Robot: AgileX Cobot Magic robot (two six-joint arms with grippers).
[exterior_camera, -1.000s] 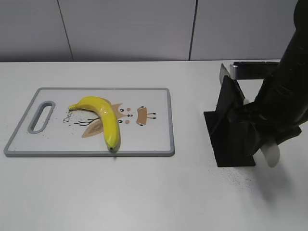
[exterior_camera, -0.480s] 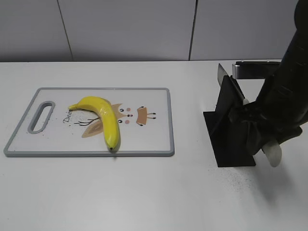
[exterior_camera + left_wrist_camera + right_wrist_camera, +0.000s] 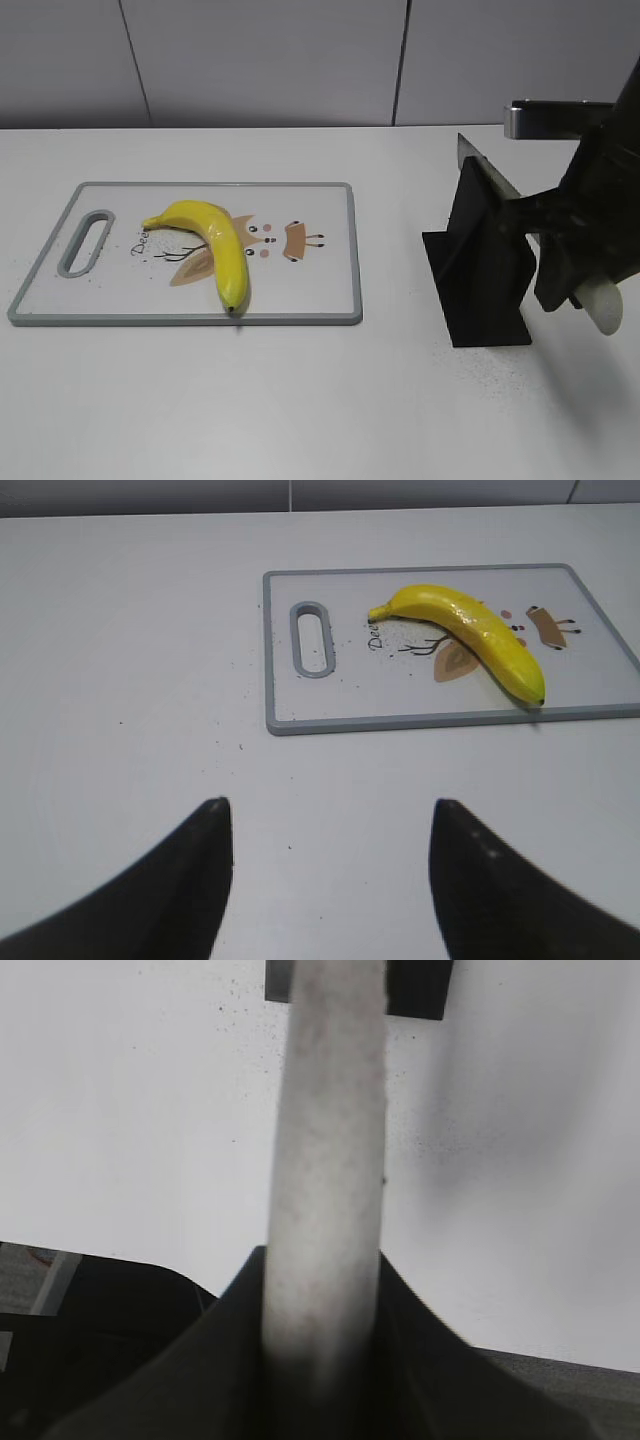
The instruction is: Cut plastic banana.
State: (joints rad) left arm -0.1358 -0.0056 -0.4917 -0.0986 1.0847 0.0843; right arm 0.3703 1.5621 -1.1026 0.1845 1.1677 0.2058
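Observation:
The plastic banana (image 3: 215,245) lies whole on the white cutting board (image 3: 320,290), stem to the left and dark tip at the front edge. It also shows in the left wrist view (image 3: 480,635), on the board (image 3: 330,705). My right gripper (image 3: 565,270) is shut on the pale knife handle (image 3: 604,306), which fills the right wrist view (image 3: 330,1140) between the fingers. The knife blade (image 3: 488,172) sticks out above the black knife stand (image 3: 480,270). My left gripper (image 3: 328,805) is open and empty above bare table, well short of the board; it is out of the exterior view.
The black stand's base (image 3: 415,990) sits on the white table to the right of the board. A grey wall runs along the back of the table. Dark specks lie on the table near the stand and the board.
My right gripper has moved right and slightly up with the knife handle, away from the stand. The banana and board have not moved.

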